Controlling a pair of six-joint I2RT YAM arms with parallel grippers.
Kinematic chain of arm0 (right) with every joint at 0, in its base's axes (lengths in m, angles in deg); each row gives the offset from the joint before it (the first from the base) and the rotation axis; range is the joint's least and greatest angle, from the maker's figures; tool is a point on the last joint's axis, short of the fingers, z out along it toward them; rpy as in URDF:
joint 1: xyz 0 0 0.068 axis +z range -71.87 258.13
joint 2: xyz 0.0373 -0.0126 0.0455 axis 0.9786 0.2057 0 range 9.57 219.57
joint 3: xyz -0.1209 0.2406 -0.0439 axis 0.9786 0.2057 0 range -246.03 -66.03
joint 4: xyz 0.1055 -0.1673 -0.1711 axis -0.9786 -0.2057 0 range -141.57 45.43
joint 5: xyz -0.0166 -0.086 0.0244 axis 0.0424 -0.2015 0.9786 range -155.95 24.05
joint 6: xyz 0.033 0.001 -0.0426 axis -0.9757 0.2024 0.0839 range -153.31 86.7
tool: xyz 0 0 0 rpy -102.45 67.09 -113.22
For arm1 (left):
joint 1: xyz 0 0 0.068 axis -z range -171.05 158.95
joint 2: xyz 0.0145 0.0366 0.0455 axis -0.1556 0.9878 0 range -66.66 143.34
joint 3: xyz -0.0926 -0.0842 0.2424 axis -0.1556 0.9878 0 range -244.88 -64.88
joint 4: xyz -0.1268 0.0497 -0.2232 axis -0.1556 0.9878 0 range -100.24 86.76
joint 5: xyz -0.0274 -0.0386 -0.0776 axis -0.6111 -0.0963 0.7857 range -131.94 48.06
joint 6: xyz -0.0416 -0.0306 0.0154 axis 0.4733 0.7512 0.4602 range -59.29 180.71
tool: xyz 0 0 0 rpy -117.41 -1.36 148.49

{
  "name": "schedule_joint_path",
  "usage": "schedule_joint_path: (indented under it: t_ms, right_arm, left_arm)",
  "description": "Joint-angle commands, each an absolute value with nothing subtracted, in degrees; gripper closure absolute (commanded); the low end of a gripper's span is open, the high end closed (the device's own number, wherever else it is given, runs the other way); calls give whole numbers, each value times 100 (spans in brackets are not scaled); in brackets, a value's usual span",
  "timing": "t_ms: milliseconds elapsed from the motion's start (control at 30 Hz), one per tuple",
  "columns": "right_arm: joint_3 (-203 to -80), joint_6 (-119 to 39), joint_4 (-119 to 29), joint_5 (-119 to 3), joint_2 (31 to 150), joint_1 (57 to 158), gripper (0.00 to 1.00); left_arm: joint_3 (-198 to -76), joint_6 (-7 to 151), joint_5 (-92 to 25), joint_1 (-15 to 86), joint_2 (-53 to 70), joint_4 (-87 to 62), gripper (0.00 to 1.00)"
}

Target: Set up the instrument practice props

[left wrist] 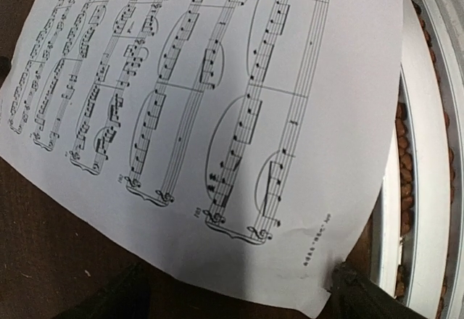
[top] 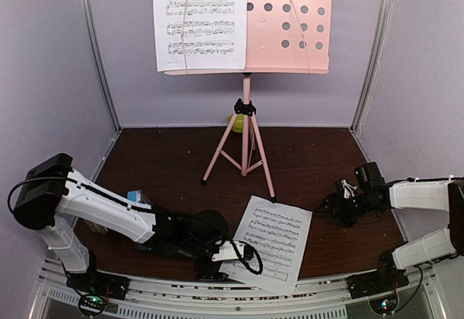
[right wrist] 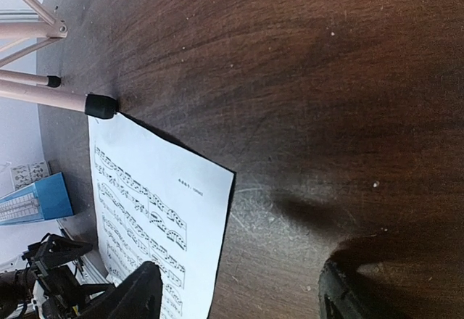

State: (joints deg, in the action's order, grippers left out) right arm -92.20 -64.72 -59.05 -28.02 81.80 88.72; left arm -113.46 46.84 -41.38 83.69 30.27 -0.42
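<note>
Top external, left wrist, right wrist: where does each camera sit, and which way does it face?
Top external: above and behind the robot, facing forward and down at the pink music stand; left arm and right arm show.
Left wrist: close over the loose sheet-music page; left pincer open at the bottom.
Right wrist: low over the table, facing the stand's foot; right pincer open.
All share the loose page.

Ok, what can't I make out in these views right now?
- Music stand: top view, desk cut off by the upper edge.
- Metronome: top view, mostly hidden behind the left arm.
- Green object: top view, behind the stand's legs; unidentifiable.
- Loose page: top view, near-left edge covered by the left gripper.
</note>
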Motion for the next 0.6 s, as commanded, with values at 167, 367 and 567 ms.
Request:
schedule_joint_path:
  t_ms: [167, 367, 567]
  right_arm:
    - [-8672, -6589, -6123, -2789, 8051, 8911, 25]
    - [-8343, -6776, -6123, -2707, 7852, 8942, 20]
    - [-8113, -7100, -5741, -2465, 7969, 9121, 21]
  left_arm:
    - [-11929, 5004, -4330, 8339, 3819, -322, 14]
    - [-12180, 5303, -4400, 8340, 4046, -401, 15]
    - [-12392, 5529, -4381, 8302, 4182, -486, 16]
